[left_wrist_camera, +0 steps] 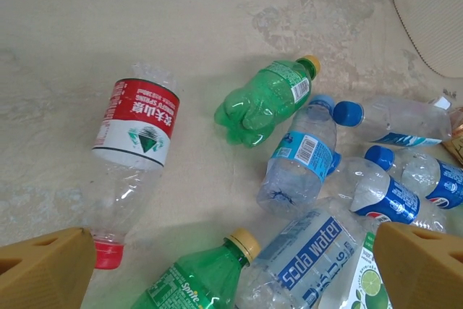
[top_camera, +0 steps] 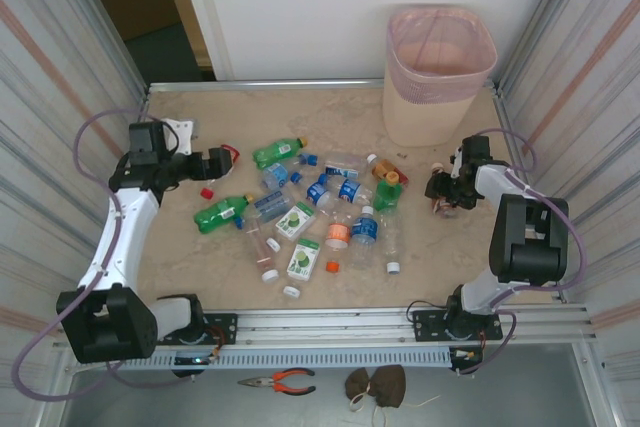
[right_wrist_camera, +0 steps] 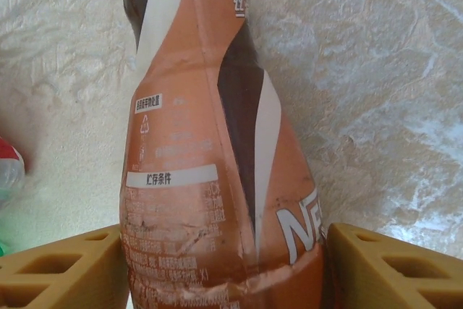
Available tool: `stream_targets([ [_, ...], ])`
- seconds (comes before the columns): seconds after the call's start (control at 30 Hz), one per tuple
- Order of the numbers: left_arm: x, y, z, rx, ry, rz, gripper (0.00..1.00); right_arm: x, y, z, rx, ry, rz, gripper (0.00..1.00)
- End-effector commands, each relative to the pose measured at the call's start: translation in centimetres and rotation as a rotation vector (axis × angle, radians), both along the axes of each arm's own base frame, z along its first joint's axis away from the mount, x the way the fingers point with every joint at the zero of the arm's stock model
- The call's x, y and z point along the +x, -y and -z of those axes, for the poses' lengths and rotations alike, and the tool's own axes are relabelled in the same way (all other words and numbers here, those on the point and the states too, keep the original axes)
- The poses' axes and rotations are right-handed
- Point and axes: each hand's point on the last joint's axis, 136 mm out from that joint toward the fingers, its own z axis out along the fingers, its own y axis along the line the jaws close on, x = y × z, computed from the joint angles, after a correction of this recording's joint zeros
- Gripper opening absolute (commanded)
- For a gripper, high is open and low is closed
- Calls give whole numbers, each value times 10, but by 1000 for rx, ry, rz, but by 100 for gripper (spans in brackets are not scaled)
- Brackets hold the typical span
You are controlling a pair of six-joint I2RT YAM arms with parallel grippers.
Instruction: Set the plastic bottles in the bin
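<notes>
Plastic bottles [top_camera: 363, 228]: approx. fifteen strewn across desk [top_camera: 250, 117], so we judge most work left. Bin [top_camera: 430, 112] at far right corner; contents we cannot tell. Right end effector [top_camera: 440, 192] grasping brown-orange bottle [right_wrist_camera: 210, 142] nr bin. Left end effector [top_camera: 228, 159] released, at pile's left edge.

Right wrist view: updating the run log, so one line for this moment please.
right gripper: astride brown-orange bottle, grip unclear | left gripper: open above scattered bottles | bin: upright, far right
</notes>
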Motion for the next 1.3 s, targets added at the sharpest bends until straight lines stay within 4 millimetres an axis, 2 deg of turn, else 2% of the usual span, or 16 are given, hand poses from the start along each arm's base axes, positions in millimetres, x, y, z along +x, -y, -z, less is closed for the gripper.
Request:
stream_targets([
  [0.0,-1,-1,-13,20,74,20,99,0,3,-1,3,-24,9,63],
  [0.3,-5,-4,-12,34,72,1,99,-1,4,-11,-7,1,19,57],
  [0.5,-6,-6,-14,44,87,-6,99,1,7,-43,-25,65,31,56],
  [0.67,-6,-6,-15,44,92,-7,99,4,7,-93,-40,156,38,55],
  [0.9,-6,-3,-17,34,99,4,99,20,3,-185,-47,320,26,55],
  [1.13,-7,-3,-18,31,105,5,99,56,-16,-277,-28,501,-38,56],
  [1.27,-6,-3,-18,27,106,5,99,85,-29,-315,-38,587,-86,56],
])
